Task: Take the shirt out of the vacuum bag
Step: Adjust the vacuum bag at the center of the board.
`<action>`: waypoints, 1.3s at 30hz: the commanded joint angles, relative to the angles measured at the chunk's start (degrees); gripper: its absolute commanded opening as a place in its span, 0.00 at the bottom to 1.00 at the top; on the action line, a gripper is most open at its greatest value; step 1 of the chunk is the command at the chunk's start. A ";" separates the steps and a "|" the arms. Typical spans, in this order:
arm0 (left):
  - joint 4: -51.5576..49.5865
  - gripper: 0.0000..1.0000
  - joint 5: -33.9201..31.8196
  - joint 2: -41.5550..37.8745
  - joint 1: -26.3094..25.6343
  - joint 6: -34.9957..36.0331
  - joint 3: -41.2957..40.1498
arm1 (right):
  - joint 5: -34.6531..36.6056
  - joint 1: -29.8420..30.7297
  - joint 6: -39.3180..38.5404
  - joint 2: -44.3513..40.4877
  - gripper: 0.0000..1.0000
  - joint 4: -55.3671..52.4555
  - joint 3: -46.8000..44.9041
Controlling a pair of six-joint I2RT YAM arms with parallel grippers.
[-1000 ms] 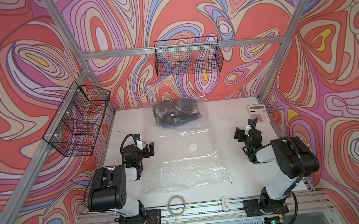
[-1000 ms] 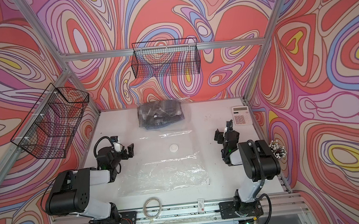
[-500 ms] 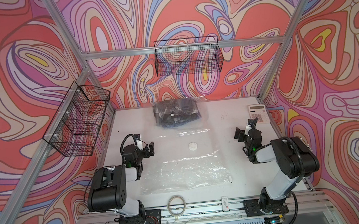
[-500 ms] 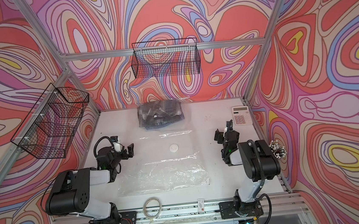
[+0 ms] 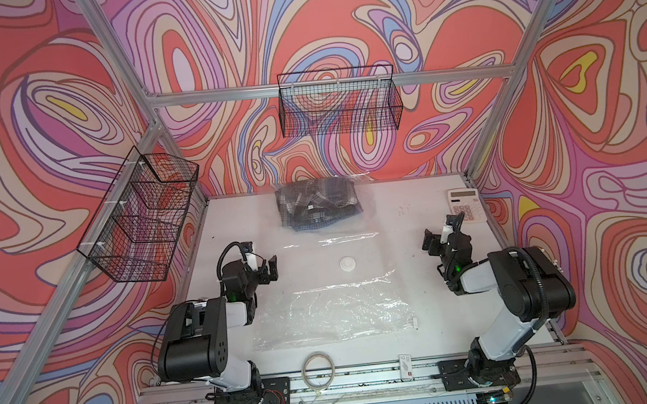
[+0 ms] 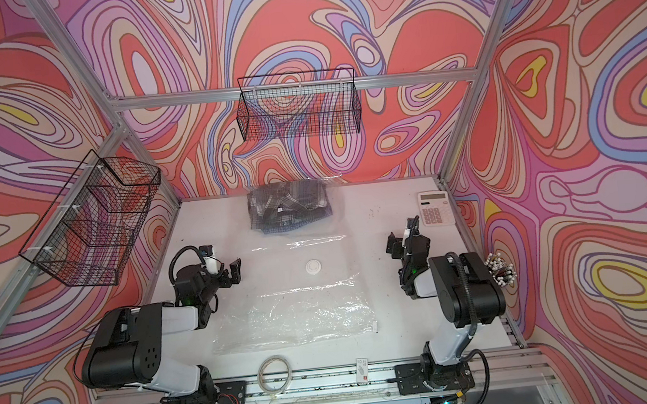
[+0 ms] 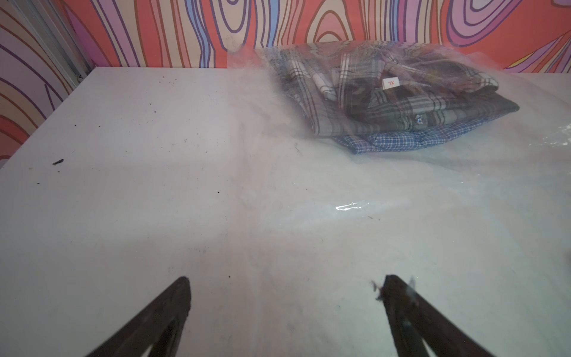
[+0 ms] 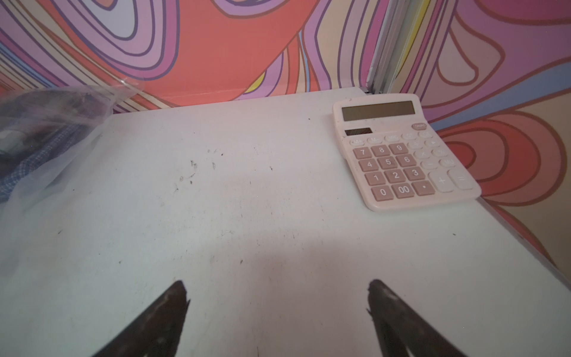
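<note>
1. Across both top views, nothing is being shown as moved since a second ago: the left gripper (image 5: 270,271), the right gripper (image 5: 443,236) and the vacuum bag (image 5: 323,311) are being found in the same places.
2. In the wrist views, the jaws of both grippers are being held well apart, with only bare surface framed between them; nothing is being gripped.
3. The task is therefore being judged as barely begun, since no plastic is yet being touched by either arm.
4. The bag is being left flat at mid-frame between the two arms, with its round white valve (image 5: 347,265) at the centre. The shirt (image 5: 318,207), folded plaid cloth over a blue checked layer, is being kept inside the clear plastic at the upper centre of the frame, near the back wall.
5. Whether the zip edge is being held shut cannot be told.
6. The white tabletop (image 5: 406,211) is being shown scuffed and speckled with dark crumbs. A pink calculator (image 5: 467,205) is being left at its upper right corner, well apart from the bag, and a loose ring (image 5: 317,365) at the lower centre.
7. The cell is being closed in by swirl-patterned walls on an aluminium frame. One wire basket (image 5: 339,105) is being carried on the back wall and another (image 5: 139,215) at the left.
</note>
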 commanded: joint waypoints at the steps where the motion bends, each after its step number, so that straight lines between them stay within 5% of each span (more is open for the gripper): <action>1: 1.38 0.67 -0.42 0.59 -0.27 0.09 1.07 | -0.92 -0.31 -0.87 0.57 0.78 1.20 0.90; 5: -6.75 0.49 -8.49 -4.08 -1.01 -1.99 3.50 | -0.65 -0.25 -1.66 -0.87 0.69 -1.99 2.25; 10: -24.39 0.53 -21.42 -17.61 -4.93 -1.34 11.87 | 4.14 0.04 0.27 -7.59 0.62 -37.23 20.57; 15: -49.73 0.60 -16.74 -25.33 -7.22 1.14 27.03 | -4.21 0.24 9.13 -10.69 0.61 -51.94 29.82; 21: -75.37 0.61 -13.91 -34.99 -25.12 17.24 32.88 | -15.09 1.21 18.94 -14.13 0.61 -57.48 27.93; 28: -101.54 0.66 -24.95 -32.73 -53.63 22.63 32.02 | -17.78 5.92 20.79 -16.22 0.63 -64.73 26.11; 39: -106.11 0.68 -22.97 -28.61 -62.25 26.65 23.66 | -21.46 9.52 23.46 -11.50 0.68 -63.23 24.50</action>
